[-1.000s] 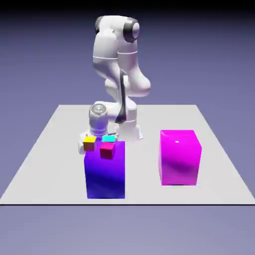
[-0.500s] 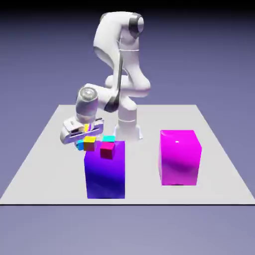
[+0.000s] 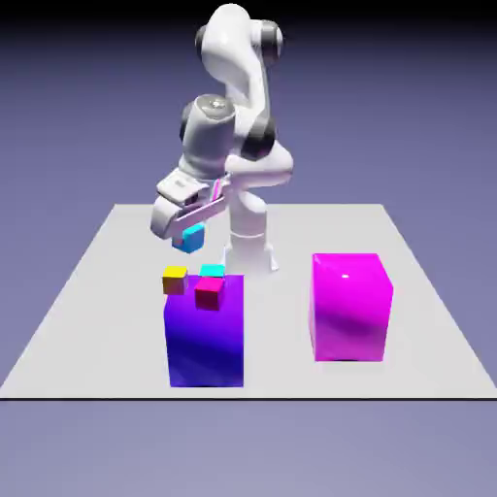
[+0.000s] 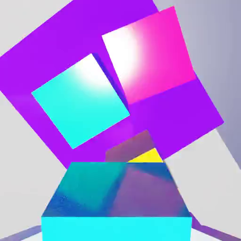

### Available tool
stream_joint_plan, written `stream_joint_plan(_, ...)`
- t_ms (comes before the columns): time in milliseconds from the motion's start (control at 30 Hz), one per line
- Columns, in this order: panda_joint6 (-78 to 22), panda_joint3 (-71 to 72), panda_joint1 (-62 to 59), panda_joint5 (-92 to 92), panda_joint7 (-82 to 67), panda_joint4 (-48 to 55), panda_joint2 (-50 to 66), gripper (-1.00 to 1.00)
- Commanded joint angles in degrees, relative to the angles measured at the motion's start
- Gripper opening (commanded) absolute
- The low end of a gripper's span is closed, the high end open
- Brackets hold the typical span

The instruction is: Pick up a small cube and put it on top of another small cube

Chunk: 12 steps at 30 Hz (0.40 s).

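You have the blue cube (image 3: 189,239) gripped between the fingers of the gripper (image 3: 189,231), the jaws closed on its sides. It is raised off the table (image 3: 281,374) and sits slightly tilted in the exterior view, showing above the yellow cube (image 3: 175,281). In the hand view, it fills the bottom middle and covers part of the yellow cube.

You will note the cyan cube (image 3: 213,270) and the red cube (image 3: 209,293) on top of the purple block (image 3: 206,340), near each other; whether they touch cannot be told. The yellow cube shows at the block's upper corner on the exterior view's left; its support cannot be made out.

Your pink block (image 3: 350,311) stands upright on the table, well apart, toward the exterior view's right. The arm (image 3: 257,160) is bent above the table, its hand angled downward.
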Motion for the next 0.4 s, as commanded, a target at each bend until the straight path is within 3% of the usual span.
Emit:
stream_joint_plan(0, -0.5, -0.91, 2.08, 0.52, -0.18, 0.34, -0.59, -1.0)
stream_joint_plan(100, 0.49, -2.4, 4.82, 1.57, 0.64, -0.73, -1.31, -1.0)
stream_joint_plan(267, 11.37, -4.25, 3.96, 0.86, 0.83, -7.7, 2.57, -1.0)
stream_joint_plan(300, 11.38, -4.25, 3.96, 0.86, 0.83, -7.71, 2.57, 1.0)
stream_joint_plan(367, 8.89, -3.83, 4.16, 1.02, 0.79, -6.11, 1.69, 1.0)
